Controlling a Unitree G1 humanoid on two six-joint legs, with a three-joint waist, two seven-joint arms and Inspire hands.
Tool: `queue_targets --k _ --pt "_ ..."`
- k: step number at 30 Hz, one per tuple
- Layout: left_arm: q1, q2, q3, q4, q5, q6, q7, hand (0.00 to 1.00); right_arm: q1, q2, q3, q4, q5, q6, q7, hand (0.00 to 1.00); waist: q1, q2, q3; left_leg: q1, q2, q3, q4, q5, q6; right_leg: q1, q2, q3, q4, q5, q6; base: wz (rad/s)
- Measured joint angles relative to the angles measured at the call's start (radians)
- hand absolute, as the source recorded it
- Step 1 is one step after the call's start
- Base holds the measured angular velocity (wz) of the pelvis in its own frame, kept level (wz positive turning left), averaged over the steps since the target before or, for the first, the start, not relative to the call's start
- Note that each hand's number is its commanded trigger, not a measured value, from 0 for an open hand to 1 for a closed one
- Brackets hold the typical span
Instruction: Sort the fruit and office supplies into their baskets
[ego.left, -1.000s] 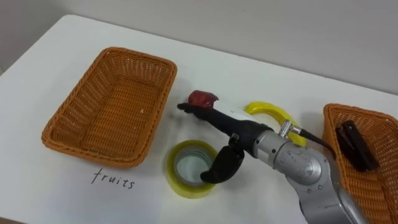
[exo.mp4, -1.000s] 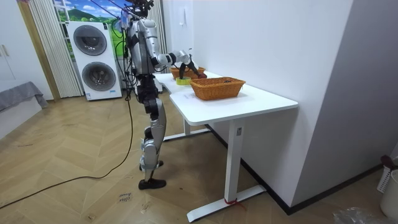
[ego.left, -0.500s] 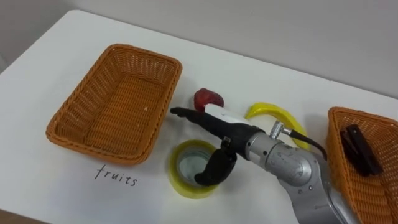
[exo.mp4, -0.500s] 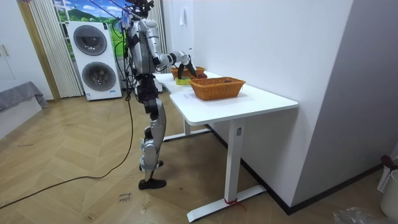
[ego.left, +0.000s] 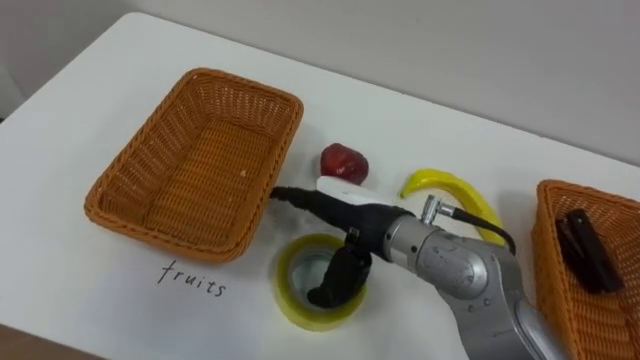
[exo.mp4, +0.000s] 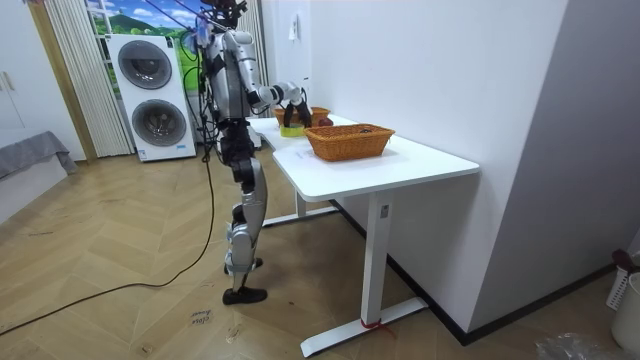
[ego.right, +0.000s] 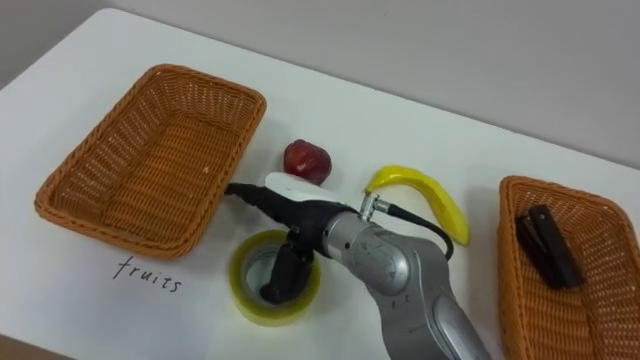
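In the left eye view, your right hand (ego.left: 345, 215) lies low over the white table (ego.left: 120, 60), between the fruit basket (ego.left: 195, 160) and the banana (ego.left: 450, 190). Its fingers (ego.left: 300, 197) are stretched out straight toward the middle of that basket's right wall and end just beside its rim. The thumb (ego.left: 335, 280) points down into the hole of the yellow tape roll (ego.left: 300, 315), which lies flat on the table below the hand. The hand is spread and grips nothing. The red apple (ego.left: 343, 162) rests on the table just beyond the hand, near the fruit basket's right wall. The banana lies on the table behind the wrist. At the right edge, the second basket (ego.left: 560, 300) holds a dark office item (ego.left: 588, 250).

In the right eye view, you see the thumb's tip inside the ring of the tape roll, close to its inner wall. A handwritten label (ego.right: 147, 275) sits on the table in front of the fruit basket.

In the room view, the robot stands upright at the table's long side, with two stacked washing machines (exo.mp4: 150, 95) behind it. Its right arm reaches out over the tabletop.
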Motion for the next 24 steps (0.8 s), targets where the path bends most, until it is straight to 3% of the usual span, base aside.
queue_targets --k 24 --pt "0.000 0.000 0.000 0.003 0.000 0.000 0.000 0.00 -0.003 -0.005 0.011 0.028 0.010 -0.003 0.029 1.00 -0.001 0.002 0.0016 0.008 0.000 -0.002 -0.013 0.002 0.000 0.002 0.000 -0.001 0.000 0.000 0.000 0.00"
